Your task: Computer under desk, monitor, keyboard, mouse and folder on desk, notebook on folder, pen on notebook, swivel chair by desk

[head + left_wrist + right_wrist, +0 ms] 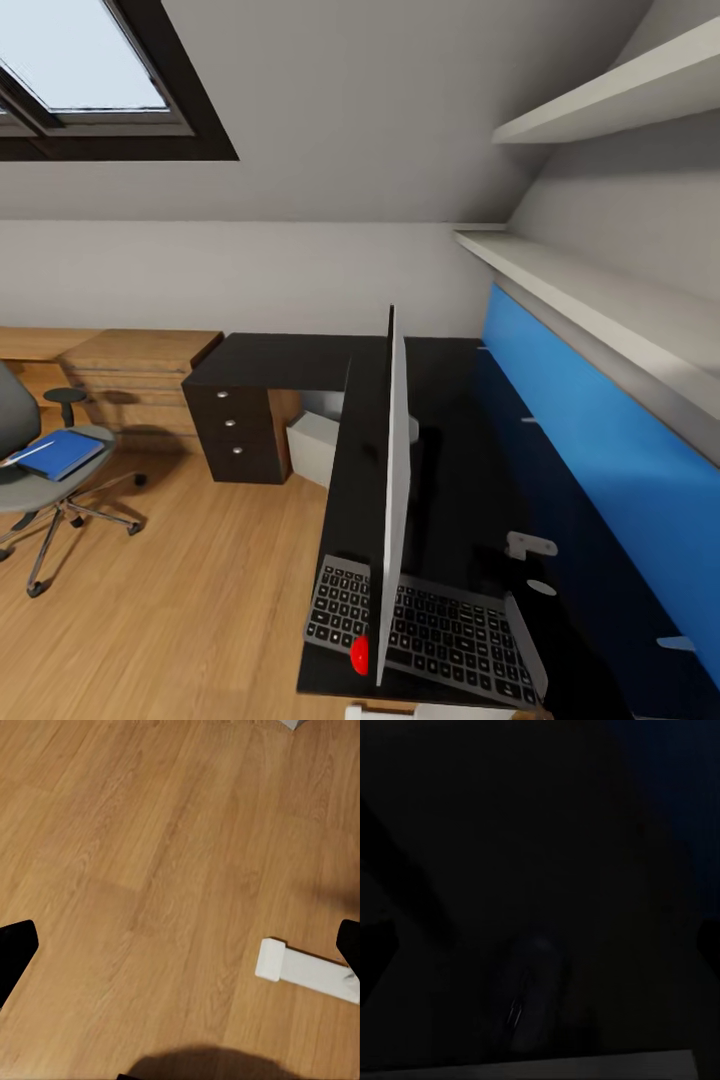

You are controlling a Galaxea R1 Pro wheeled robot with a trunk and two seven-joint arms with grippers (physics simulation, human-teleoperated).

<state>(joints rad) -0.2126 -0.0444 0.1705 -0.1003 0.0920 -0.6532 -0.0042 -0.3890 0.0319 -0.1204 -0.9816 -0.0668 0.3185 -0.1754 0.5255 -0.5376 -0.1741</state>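
- Just ahead of the right gripper's fingers, the mouse: small, light, probably slick; pinch its flanks; finger spread too dark to tell.
- Left gripper: fingertips wide apart, empty, over floor.

Glossy black desk, grey cloth swivel chair, smooth light-wood floor.

Skylight — sloped ceiling, wood floor

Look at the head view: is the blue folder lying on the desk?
No. The folder lies on the chair seat, well apart from the desk.
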